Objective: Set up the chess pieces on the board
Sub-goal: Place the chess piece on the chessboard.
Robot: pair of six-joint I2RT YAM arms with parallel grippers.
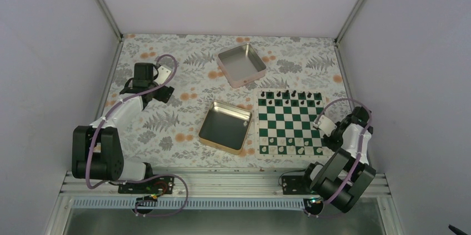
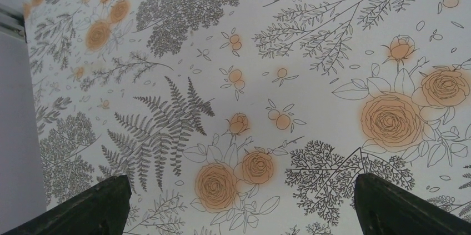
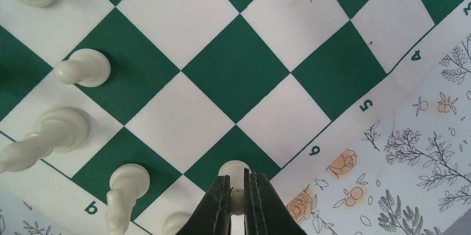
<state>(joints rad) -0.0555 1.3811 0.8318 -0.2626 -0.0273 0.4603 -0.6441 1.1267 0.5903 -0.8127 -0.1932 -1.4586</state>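
**Right tool, clamped on one white piece: desk stock**

1. Right tool (image 3: pixel 237 184): my two dark fingers are pressed together on a single white piece (image 3: pixel 234 169). Its rounded base shows just past the tips, over a green square at the border of the board (image 3: pixel 239 74).
2. White chess pieces (image 3: pixel 83 68): several more stand on squares to the left in my right wrist view. From above they line the board's near rows.
3. Black chessmen (image 1: pixel 289 97): ranged along the board's far rows.
4. Board, placement: flat on the floral desk (image 1: pixel 166 129), right of centre, with my right arm reaching in from its right edge.
5. Left tool (image 2: pixel 240 190): fingers spread wide apart, hanging over patterned cloth, well apart from the board on the left side.
6. Gold-rimmed tin (image 1: pixel 232 110): square, lying just left of the board.
7. Silver tin (image 1: pixel 247 82): square, farther back, beyond the gold one.
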